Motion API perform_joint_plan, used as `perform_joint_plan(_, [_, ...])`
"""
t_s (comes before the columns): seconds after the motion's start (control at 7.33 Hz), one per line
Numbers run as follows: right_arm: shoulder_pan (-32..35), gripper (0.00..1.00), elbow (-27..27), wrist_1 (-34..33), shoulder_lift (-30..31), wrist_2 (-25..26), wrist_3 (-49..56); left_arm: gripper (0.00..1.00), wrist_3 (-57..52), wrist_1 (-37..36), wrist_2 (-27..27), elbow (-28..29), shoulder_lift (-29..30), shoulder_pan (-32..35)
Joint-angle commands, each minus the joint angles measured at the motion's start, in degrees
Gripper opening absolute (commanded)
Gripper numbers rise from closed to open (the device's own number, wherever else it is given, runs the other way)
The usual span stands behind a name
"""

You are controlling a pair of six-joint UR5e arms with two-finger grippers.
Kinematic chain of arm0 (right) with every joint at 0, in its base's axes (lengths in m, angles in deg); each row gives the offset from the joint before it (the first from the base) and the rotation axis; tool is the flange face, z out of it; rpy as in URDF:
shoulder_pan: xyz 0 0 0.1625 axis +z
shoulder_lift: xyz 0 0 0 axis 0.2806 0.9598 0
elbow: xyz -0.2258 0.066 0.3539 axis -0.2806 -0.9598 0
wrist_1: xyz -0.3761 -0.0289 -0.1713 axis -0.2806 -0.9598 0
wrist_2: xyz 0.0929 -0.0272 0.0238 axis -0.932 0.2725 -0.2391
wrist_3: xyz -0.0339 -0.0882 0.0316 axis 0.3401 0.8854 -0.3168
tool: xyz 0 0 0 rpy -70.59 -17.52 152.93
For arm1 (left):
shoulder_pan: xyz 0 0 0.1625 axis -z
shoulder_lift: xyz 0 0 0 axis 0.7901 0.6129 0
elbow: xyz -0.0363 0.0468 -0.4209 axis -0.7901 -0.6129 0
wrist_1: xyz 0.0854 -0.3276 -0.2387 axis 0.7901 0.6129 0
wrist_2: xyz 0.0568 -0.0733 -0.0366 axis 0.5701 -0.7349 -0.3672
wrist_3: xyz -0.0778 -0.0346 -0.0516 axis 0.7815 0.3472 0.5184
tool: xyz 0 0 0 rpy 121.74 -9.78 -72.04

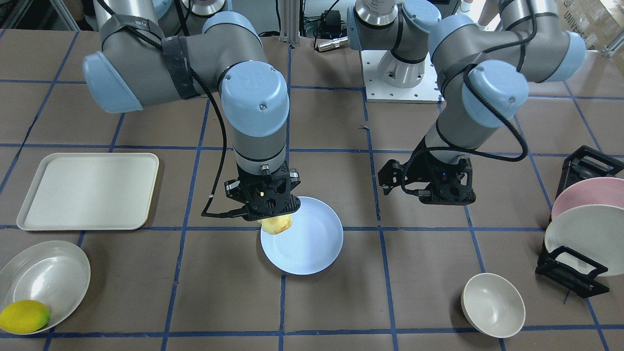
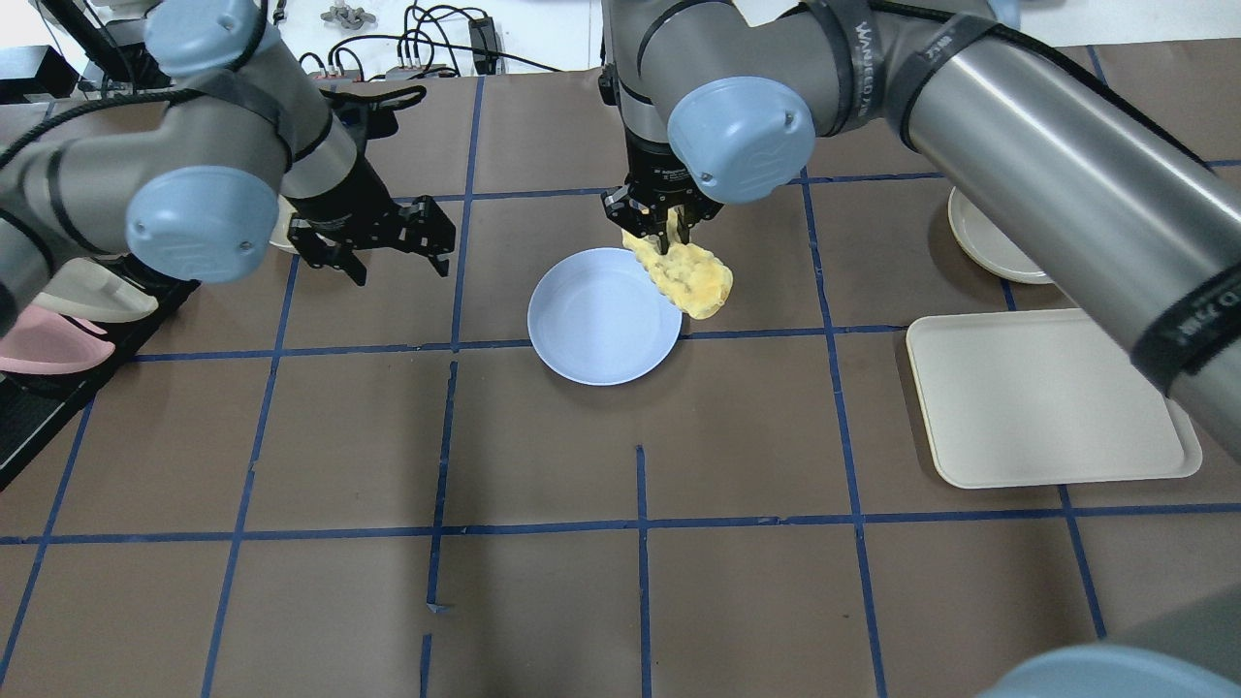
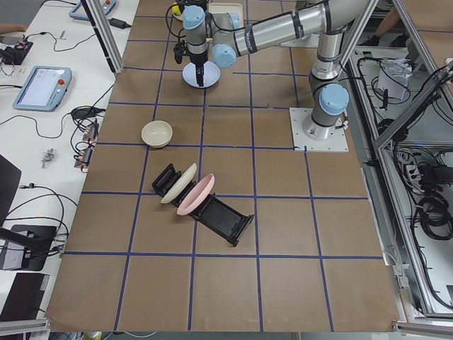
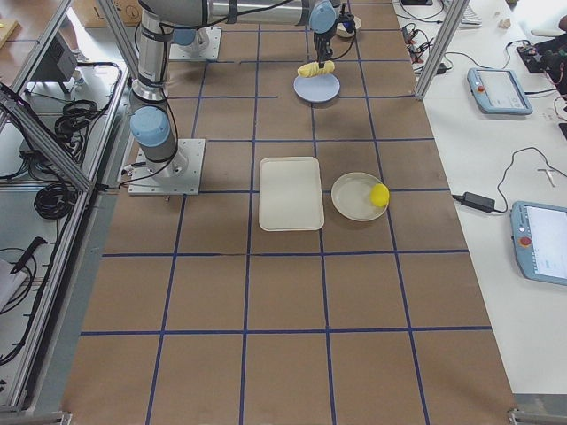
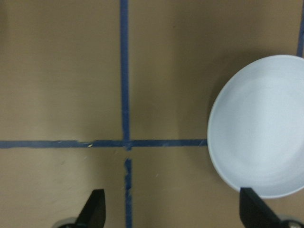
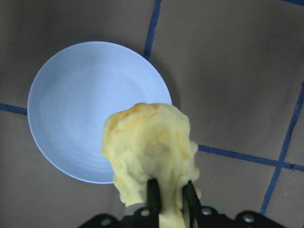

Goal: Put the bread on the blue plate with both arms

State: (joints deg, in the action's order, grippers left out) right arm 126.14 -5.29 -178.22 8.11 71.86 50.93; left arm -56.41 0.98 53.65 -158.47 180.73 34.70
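The blue plate (image 2: 601,320) lies on the table, empty; it also shows in the front view (image 1: 312,248). My right gripper (image 2: 664,233) is shut on one end of the pale yellow bread (image 2: 690,276) and holds it hanging above the plate's rim. In the right wrist view the fingers (image 6: 153,192) pinch the bread (image 6: 147,142) over the plate's (image 6: 80,104) edge. My left gripper (image 2: 393,257) is open and empty, above bare table beside the plate. In the left wrist view its fingertips (image 5: 97,211) stand wide apart and the plate (image 5: 261,128) is at the right.
A cream tray (image 1: 87,190) and a white plate (image 1: 53,268) with a lemon (image 1: 23,316) lie on the right arm's side. A cream bowl (image 1: 492,304) and a black dish rack (image 1: 575,273) holding a pink plate (image 1: 585,192) and a cream plate (image 1: 585,234) stand on the left arm's side.
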Motion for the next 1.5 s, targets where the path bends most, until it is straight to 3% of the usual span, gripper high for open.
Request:
perform_joint_plan(0.0, [2.3,0.28,-1.5,-2.5,-3.8,-0.4,0.0,1.0,-1.6,8.6,5.4,3.0,-6.3,0.3])
perform_joint_plan(0.68, [5.1,0.33,-1.4,-5.4,-9.3,-0.3,0.9,1.0,-1.6,11.9,4.8,4.4,-10.0,2.1])
perform_joint_plan(0.82, [5.1,0.38,-1.1,-5.5,-9.9,0.0,1.1,1.0,-1.6,11.9,4.6,4.4,-9.9,2.1])
perform_joint_plan(0.95, [5.1,0.54,-1.1,-5.5,-10.8,0.2,1.1,1.0,-1.6,12.0,4.7,4.3,-10.3,2.3])
perform_joint_plan(1.09, [5.1,0.85,-1.1,-5.5,-11.0,0.4,1.0,1.0,-1.6,12.1,4.7,4.2,-10.3,2.3])
perform_joint_plan(1.36, [4.8,0.89,-1.9,-4.5,-9.8,0.7,1.4,1.0,-1.4,12.0,4.4,4.2,-10.0,2.3])
